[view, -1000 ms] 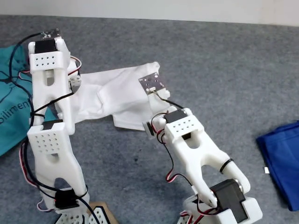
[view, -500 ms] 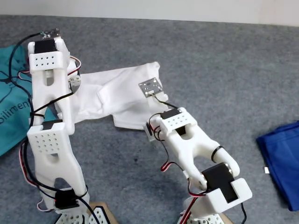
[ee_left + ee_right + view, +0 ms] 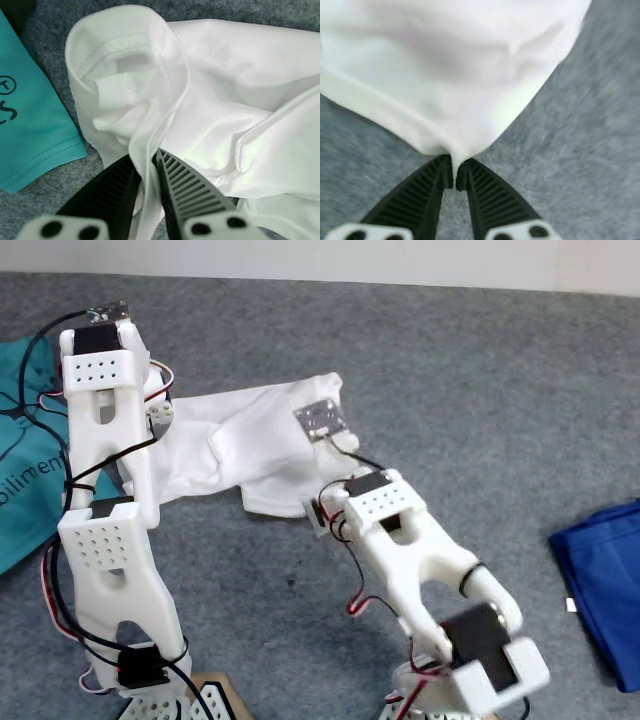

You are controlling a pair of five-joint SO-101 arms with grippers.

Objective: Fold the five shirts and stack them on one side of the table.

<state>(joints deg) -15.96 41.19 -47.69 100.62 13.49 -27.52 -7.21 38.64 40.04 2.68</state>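
Note:
A white shirt (image 3: 250, 440) lies crumpled on the grey table between the two arms. My left gripper (image 3: 146, 162) is shut on a fold of this white shirt (image 3: 210, 90) next to its collar. My right gripper (image 3: 454, 172) is shut on a corner of the white shirt's hem (image 3: 445, 75) just above the carpet. In the high view the left arm (image 3: 100, 410) stands at the shirt's left end and the right arm (image 3: 390, 530) at its lower right edge. A teal shirt (image 3: 25, 460) lies at the left and a blue shirt (image 3: 605, 580) at the right.
The teal shirt's edge (image 3: 35, 130) lies close beside the white collar. Grey carpet-like table surface (image 3: 480, 390) stretches open behind and to the right of the white shirt. Cables hang along both arms.
The right arm's base and elbow have swung, and its wrist has shifted slightly left with the shirt's hem. The left arm has not moved.

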